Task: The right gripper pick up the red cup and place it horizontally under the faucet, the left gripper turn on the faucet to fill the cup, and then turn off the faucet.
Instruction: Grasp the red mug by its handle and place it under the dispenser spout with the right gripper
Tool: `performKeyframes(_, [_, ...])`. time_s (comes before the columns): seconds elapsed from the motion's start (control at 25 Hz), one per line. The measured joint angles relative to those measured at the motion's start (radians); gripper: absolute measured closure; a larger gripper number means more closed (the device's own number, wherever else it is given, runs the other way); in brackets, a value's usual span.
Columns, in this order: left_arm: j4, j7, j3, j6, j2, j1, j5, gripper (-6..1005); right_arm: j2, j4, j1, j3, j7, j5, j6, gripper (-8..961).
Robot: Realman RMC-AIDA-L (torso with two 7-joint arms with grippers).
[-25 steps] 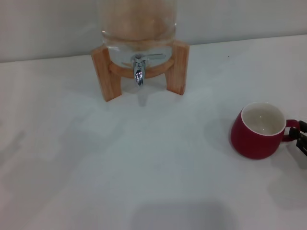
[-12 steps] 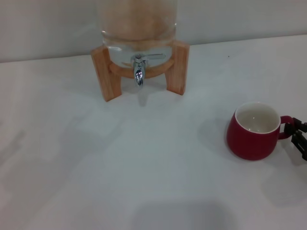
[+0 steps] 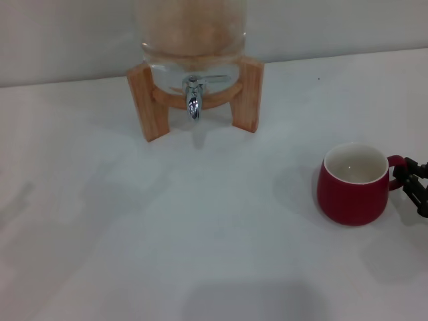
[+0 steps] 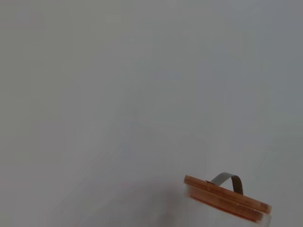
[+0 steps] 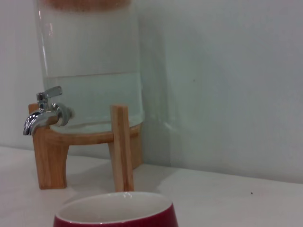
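since half a second ago the red cup (image 3: 352, 185) has shifted slightly and now sits level, its white inside facing up, where a second ago it leaned. it stands at the near right of the white table (image 3: 200, 221), and the right gripper (image 3: 413, 182) reaches in from the right edge with its black fingers closed on the cup's loop handle. farther back, well apart to the left, the faucet (image 3: 194, 97) hangs from the glass dispenser (image 5: 92, 66) on its wooden stand (image 3: 148, 100).
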Motion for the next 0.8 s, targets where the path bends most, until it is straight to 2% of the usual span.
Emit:
performKeyframes(0.28, [-0.001, -0.002, 0.0, 0.008, 0.0, -0.001, 0.003, 109, 0.0, 0.029, 0.009, -0.002, -0.011, 0.017, 0.004, 801])
performKeyframes(0.8, [-0.004, 0.0, 0.0, 0.008, 0.001, 0.004, 0.005, 110, 0.002, 0.047, 0.075, -0.041, -0.005, 0.011, 0.03, 804])
